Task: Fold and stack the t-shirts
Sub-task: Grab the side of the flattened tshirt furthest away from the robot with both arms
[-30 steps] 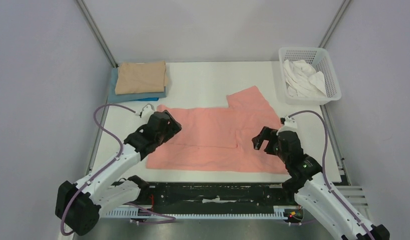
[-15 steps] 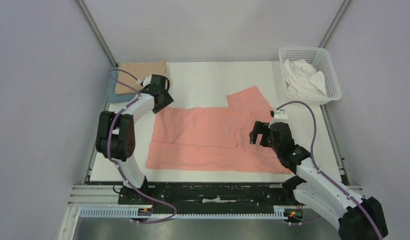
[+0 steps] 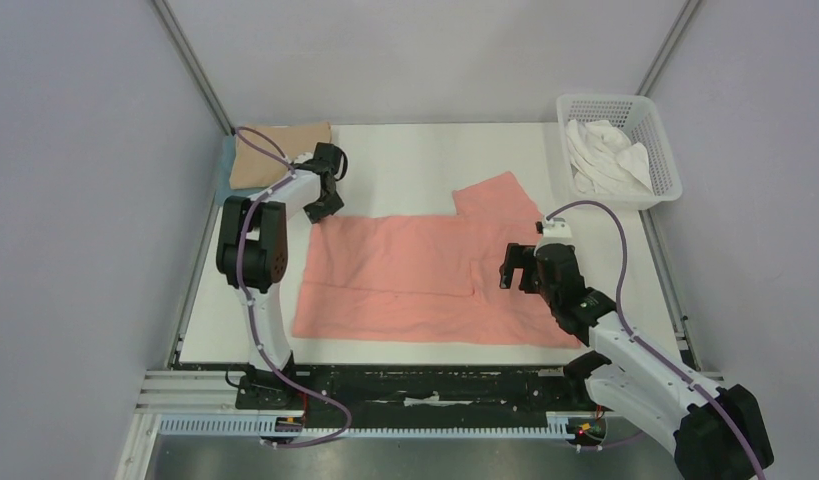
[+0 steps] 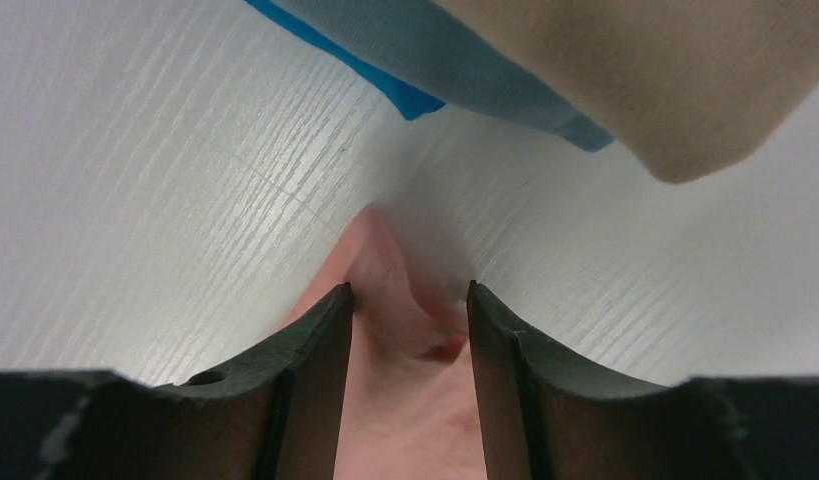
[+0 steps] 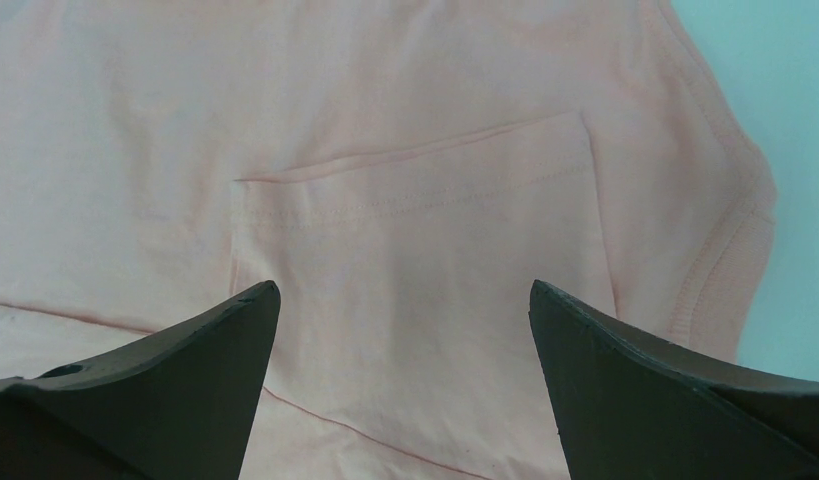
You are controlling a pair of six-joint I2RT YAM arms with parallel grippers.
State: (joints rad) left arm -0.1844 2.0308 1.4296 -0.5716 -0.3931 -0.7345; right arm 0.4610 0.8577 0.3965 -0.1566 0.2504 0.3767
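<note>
**Clerk:** Surface and room?

**Checker:** One white table (image 3: 415, 160) with a faint wood grain. Plain grey walls (image 3: 425, 50) on three sides. A black rail (image 3: 425, 385) along the near edge.

**Clerk:** Items at the far edge?

**Checker:** Far-left corner: tan t-shirt (image 4: 675, 70), folded, lying on the blue t-shirt (image 4: 455, 60), also folded. Far-right corner: white mesh basket (image 3: 661, 150) with the white t-shirt (image 3: 605, 155) crumpled inside.

**Clerk:** Item in hand?

**Checker:** Salmon-pink t-shirt (image 3: 405, 275), spread flat mid-table. Its long axis runs left to right, parallel to the near edge. One flap sticks out toward the far edge on the right half. A smaller layer lies folded over on the right part.

**Clerk:** Left gripper (image 4: 410, 295)?

**Checker:** It is at the shirt's far-left corner, just short of the tan-and-blue stack. The fingers (image 4: 315, 340) are about half open, with that corner bunched up between them. Entered as closing on the cloth.

**Clerk:** Right gripper (image 5: 405, 290)?

**Checker:** It is over the shirt's right part, above the folded-over layer. The jaws are spread wide with nothing between them. The wrist view shows the cloth lying flat beneath. The tips do not touch it.
</note>
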